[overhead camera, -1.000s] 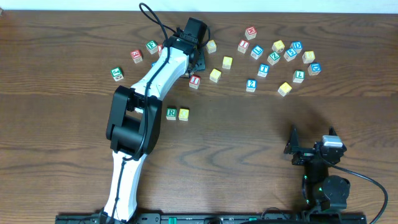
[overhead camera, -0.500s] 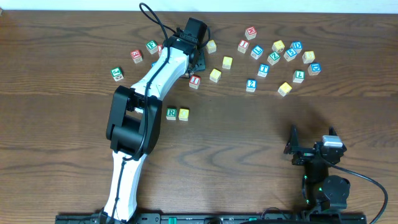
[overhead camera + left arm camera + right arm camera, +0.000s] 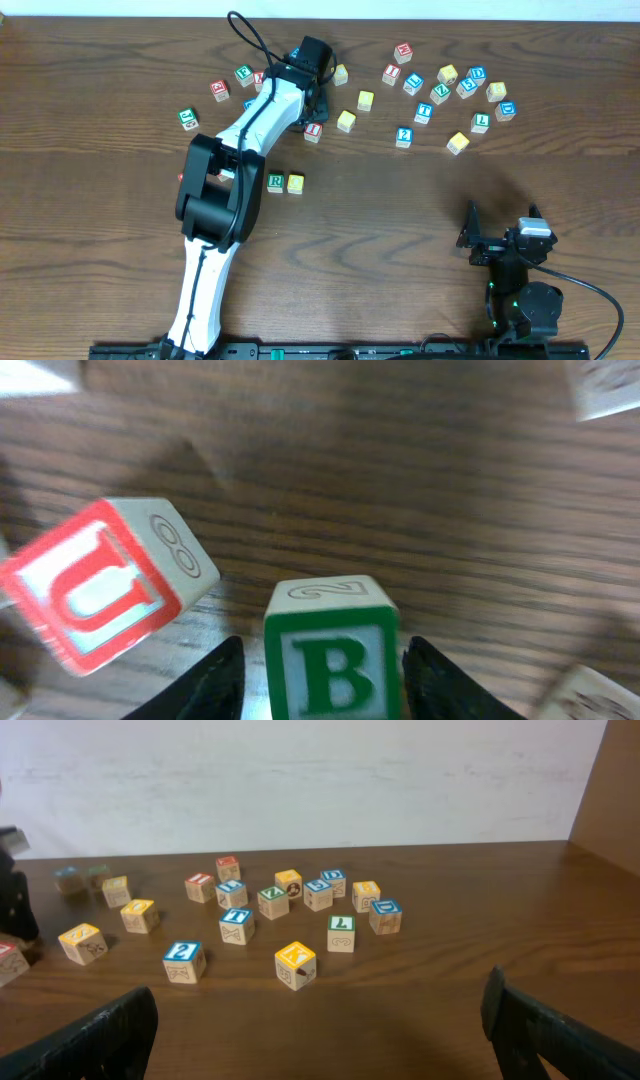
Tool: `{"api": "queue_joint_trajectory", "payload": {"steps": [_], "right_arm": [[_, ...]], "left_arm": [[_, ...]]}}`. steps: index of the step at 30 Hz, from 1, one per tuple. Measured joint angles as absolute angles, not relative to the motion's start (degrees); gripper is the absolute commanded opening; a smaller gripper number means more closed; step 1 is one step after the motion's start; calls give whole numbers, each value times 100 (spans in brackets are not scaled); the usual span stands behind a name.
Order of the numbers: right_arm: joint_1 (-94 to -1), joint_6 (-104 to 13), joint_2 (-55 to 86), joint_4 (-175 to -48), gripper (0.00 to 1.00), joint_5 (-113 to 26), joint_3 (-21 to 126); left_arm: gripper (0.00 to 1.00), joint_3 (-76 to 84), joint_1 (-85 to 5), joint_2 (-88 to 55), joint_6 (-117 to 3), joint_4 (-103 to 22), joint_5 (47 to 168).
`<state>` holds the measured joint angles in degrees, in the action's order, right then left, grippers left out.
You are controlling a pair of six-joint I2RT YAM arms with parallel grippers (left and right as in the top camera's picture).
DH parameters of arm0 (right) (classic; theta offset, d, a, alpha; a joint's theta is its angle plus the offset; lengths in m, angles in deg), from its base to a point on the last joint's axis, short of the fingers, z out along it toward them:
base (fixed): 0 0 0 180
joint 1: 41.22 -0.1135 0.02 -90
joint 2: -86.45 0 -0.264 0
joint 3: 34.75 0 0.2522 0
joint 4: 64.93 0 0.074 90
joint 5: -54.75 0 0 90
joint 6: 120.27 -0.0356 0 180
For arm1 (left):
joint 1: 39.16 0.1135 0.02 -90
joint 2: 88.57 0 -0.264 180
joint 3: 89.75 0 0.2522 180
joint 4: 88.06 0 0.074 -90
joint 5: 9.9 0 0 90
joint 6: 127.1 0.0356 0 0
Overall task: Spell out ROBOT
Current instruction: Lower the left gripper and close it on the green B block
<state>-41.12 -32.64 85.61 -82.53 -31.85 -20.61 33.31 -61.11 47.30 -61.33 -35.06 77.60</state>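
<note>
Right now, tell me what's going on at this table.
The left gripper is reaching to the far side and straddles the green B cube. It has not yet clamped the cube. A red U cube sits tilted just beside it. Nearer in, the R cube and a yellow cube already stand side by side. The right gripper rests open at the near right, holding nothing.

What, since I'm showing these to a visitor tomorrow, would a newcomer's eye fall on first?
Probably the left arm, stretched diagonally to the far side of the table. In the wrist view the left gripper has its jaws either side of a green B cube, with a tilted red U cube just left of it. Mid-table, a green R cube and a yellow cube sit side by side.
</note>
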Motion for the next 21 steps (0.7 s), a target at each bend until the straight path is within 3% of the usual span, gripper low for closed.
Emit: {"api": "queue_joint_trajectory", "payload": {"steps": [15, 21], "right_arm": [[-4112, -3264, 8561, -8253, 99, -3185, -2061], [-4112, -3264, 8561, -8253, 99, -3185, -2061]], "left_arm": [[58, 3593, -6089, 4785, -6128, -3429, 7830], [41, 3624, -6089, 4785, -6139, -3396, 7832]]}}
